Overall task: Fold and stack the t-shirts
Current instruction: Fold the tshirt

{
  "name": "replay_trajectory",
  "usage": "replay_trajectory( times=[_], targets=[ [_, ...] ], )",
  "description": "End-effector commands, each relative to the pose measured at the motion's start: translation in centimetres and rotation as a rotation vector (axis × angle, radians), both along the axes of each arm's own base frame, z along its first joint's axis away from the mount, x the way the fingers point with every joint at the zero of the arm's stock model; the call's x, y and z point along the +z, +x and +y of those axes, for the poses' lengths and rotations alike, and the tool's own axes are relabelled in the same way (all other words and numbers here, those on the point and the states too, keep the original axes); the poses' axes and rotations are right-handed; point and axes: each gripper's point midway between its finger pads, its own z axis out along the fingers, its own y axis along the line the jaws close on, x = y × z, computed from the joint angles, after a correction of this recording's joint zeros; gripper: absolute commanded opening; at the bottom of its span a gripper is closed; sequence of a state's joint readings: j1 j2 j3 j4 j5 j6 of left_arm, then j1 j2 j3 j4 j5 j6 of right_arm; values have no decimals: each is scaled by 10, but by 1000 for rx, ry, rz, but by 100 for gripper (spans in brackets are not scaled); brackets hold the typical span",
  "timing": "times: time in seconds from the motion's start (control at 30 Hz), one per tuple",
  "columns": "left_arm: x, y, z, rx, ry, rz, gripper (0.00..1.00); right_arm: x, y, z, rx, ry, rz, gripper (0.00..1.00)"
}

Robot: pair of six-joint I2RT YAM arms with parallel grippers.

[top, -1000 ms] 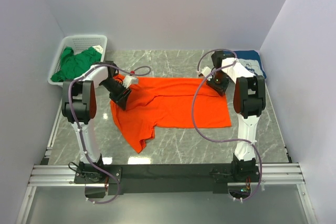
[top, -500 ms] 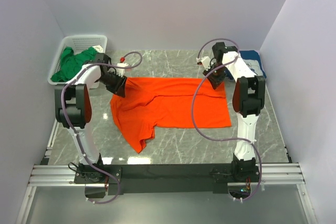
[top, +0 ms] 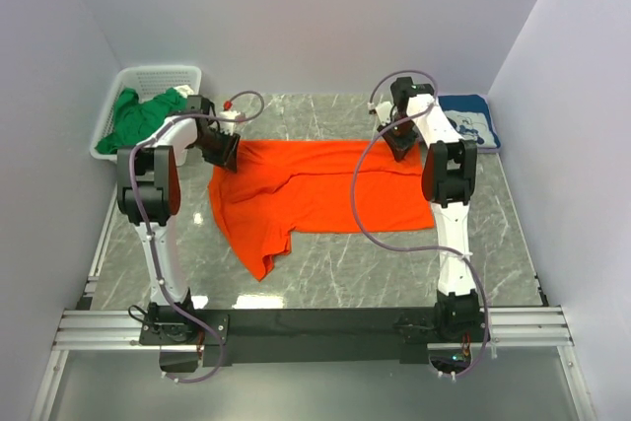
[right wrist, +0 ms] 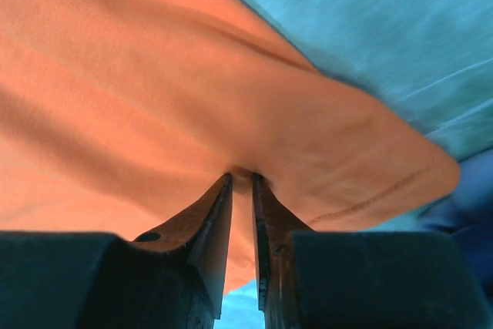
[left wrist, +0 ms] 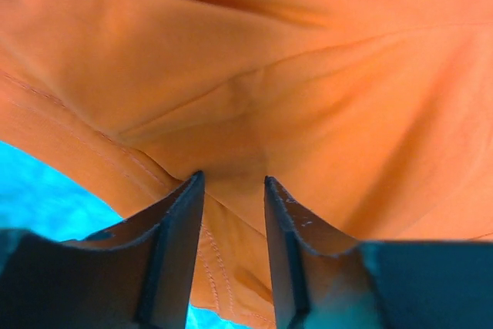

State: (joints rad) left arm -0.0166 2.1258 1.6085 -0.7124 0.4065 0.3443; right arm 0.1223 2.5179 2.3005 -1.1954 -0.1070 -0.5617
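The orange t-shirt (top: 315, 189) lies spread on the worktop (top: 394, 263), its long axis running left to right, with a sleeve trailing toward the near edge. The left gripper (top: 219, 150) and right gripper (top: 399, 140) are each slightly open at one of its far corners. The green t-shirt (top: 143, 115) fills the basket (top: 163, 76) at the far-left corner, and the navy t-shirt (top: 471, 120) sits at the far-right corner. A second ago both grippers were nearer.

Plain orange t-shirt (top: 325, 194), green t-shirt (top: 138, 117) — navy t-shirt (top: 465, 110), seemingly white-printed
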Motion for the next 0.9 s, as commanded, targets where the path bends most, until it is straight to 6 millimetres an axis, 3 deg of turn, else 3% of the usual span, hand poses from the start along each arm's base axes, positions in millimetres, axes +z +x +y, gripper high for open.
replay_trajectory(
  times=[0.0,0.07,0.1,0.13,0.17,0.2,0.23,0.27,0.3,0.33,0.4,0.43,0.5,0.53,0.6,0.63,0.7,0.73,0.87],
  targets=[
    [25,30,-1,33,-15,-95,44,13,22,5,-36,-8,-85,24],
    [59,27,-11,-41,-71,-152,47,19,13,9,-19,10,-86,27],
    [72,22,-15,-71,-88,-173,50,53,10,10,-4,22,-148,32],
    [96,14,-17,-94,-98,-218,56,66,1,15,24,55,-161,37],
    [106,1,-22,-127,-123,-216,59,59,-22,12,41,49,-116,40],
    [113,-8,-22,-179,-115,-236,60,98,-23,13,57,63,-225,54],
    [124,-25,-24,-210,-120,-248,60,90,-47,13,107,73,-180,70],
    [124,-44,-26,-271,-130,-227,60,95,-57,12,118,70,-186,73],
    [125,-57,-28,-304,-132,-225,61,114,-69,9,129,64,-227,78],
    [120,-82,-27,-327,-129,-206,61,101,-90,5,168,47,-176,79],
    [109,-121,-28,-392,-127,-186,61,109,-111,0,194,29,-193,75],
    [104,-133,-29,-414,-125,-174,60,93,-132,-6,226,14,-143,73],
    [86,-163,-29,-472,-88,-154,60,93,-145,-11,242,-20,-166,66],
    [79,-171,-28,-480,-69,-151,59,78,-161,-15,263,-34,-128,64],
    [64,-187,-28,-509,-18,-162,58,73,-168,-20,275,-68,-154,59],
    [59,-191,-29,-520,-4,-170,58,58,-181,-22,287,-77,-116,58],
    [48,-205,-31,-548,34,-169,57,49,-184,-24,295,-96,-133,57],
    [45,-204,-32,-558,46,-191,57,38,-193,-25,309,-105,-111,57],
    [35,-217,-39,-644,53,-230,59,21,-194,-27,331,-134,-137,58]
  ],
)
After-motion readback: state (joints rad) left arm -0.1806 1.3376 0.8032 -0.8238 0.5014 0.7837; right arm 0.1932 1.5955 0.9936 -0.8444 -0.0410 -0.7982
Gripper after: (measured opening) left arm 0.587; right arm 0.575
